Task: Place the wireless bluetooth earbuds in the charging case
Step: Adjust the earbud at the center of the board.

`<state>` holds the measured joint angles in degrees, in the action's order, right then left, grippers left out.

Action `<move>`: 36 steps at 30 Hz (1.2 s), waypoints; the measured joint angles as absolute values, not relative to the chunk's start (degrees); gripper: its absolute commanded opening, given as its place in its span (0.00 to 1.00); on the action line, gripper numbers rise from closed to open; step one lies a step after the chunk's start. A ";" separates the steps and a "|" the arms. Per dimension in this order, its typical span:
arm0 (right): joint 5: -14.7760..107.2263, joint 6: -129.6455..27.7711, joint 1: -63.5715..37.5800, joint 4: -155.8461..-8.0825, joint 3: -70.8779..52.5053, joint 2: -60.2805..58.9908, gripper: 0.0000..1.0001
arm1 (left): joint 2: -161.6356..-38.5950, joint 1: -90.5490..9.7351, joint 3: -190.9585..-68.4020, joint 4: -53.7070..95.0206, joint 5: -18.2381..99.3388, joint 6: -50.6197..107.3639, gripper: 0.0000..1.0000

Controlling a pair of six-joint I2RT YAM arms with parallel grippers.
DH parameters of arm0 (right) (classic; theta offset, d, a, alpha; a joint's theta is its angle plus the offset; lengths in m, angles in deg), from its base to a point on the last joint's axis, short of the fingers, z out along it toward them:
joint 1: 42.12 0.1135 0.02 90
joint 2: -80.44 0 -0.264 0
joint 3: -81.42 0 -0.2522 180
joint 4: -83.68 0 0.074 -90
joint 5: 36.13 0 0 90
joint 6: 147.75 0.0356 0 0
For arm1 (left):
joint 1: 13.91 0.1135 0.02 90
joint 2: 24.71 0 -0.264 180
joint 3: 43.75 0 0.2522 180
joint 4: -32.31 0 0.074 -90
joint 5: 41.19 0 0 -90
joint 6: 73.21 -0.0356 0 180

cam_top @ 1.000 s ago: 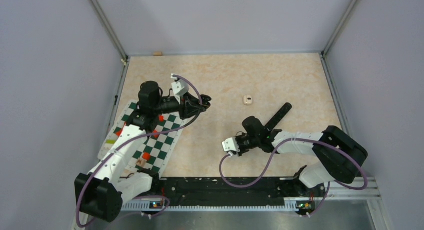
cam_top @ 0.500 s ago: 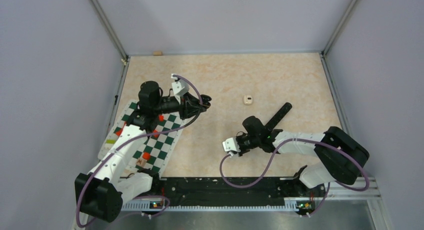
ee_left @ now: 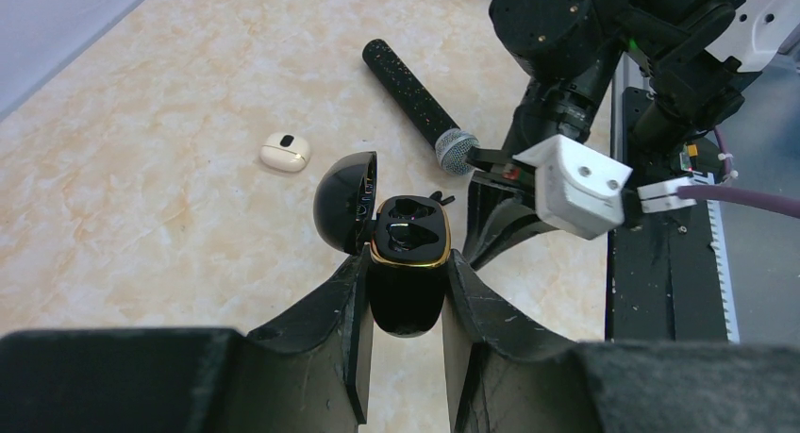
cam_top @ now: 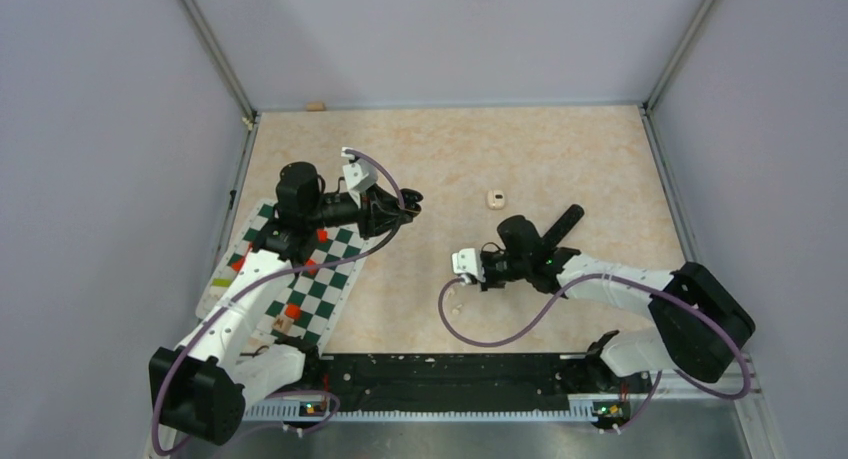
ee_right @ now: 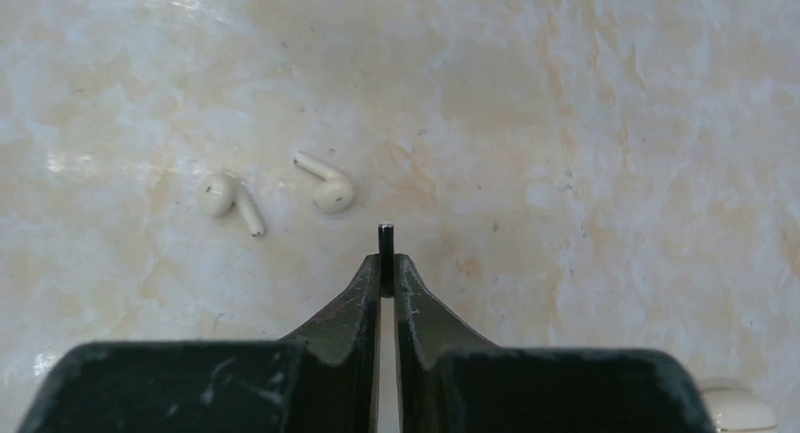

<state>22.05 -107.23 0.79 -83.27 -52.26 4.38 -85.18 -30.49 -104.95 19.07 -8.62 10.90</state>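
Observation:
My left gripper is shut on the open black charging case and holds it above the table, lid swung to the left. My right gripper is shut on a thin black earbud stem that sticks out past the fingertips; the bud's head is hidden. Two white earbuds lie on the table just ahead of it, to the left. The right gripper also shows in the left wrist view, just right of the case.
A black microphone lies beside the right wrist. A small white closed case sits on the table behind it. A green-and-white chessboard lies under the left arm.
The right arm has moved up and slightly forward, with its gripper closing further. The left arm and the case have not moved.

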 measured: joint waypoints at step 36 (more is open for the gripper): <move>49.40 -89.02 -0.47 -84.65 -40.77 -7.72 0.50 | -84.41 -30.49 -104.82 19.07 -8.66 10.88 0.00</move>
<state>49.40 -89.02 -0.47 -84.65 -40.77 -7.72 -84.41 -30.49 -104.82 19.07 -8.66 10.88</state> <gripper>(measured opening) 0.499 0.327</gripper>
